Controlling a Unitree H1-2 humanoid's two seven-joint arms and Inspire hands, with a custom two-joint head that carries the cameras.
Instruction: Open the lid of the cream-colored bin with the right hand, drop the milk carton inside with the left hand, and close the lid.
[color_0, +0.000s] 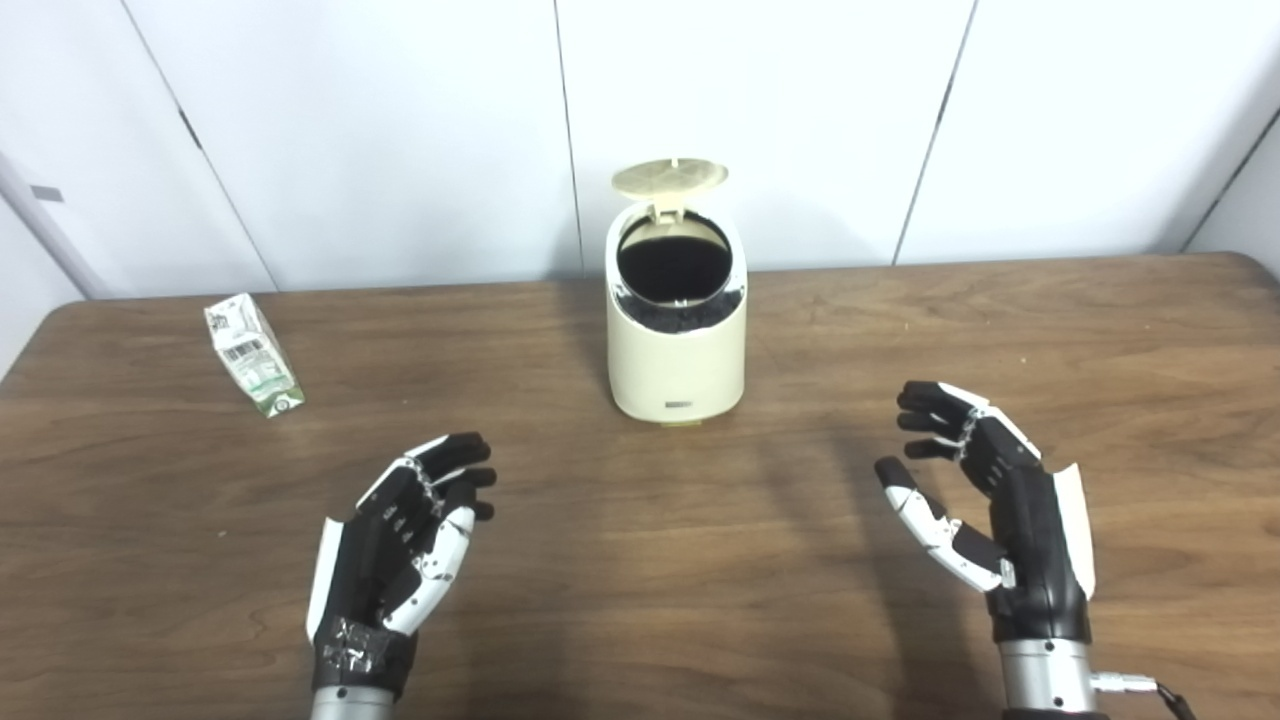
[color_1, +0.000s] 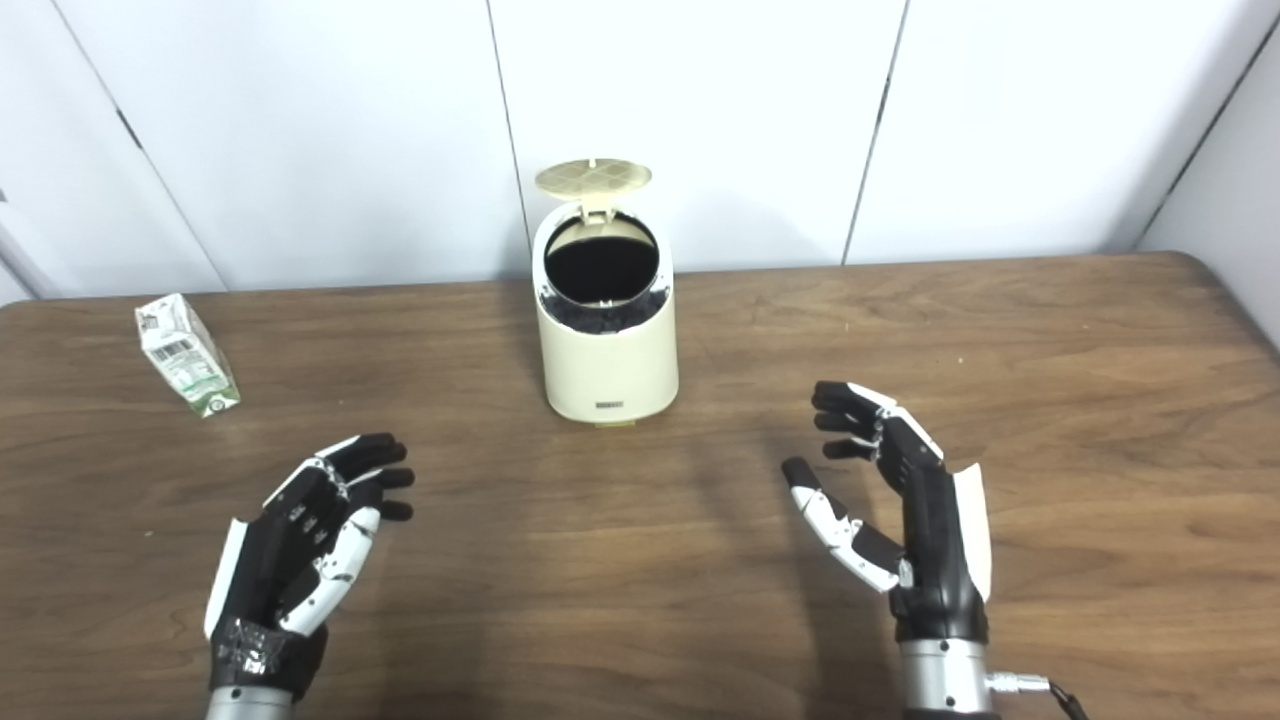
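The cream-colored bin (color_0: 677, 340) stands at the table's (color_0: 640, 620) far middle, its round lid (color_0: 669, 177) tipped up behind a dark mouth. The milk carton (color_0: 252, 354) lies far left, white with green print. My left hand (color_0: 405, 540) and right hand (color_0: 985, 500) hover empty, fingers spread loosely, touching nothing.

left hand (color_0: 400, 540) open, right hand (color_0: 985, 500) open

Too dark to tell what lies inside the bin (color_0: 677, 350). Too small to read: print on the milk carton (color_0: 252, 355), left of bin.
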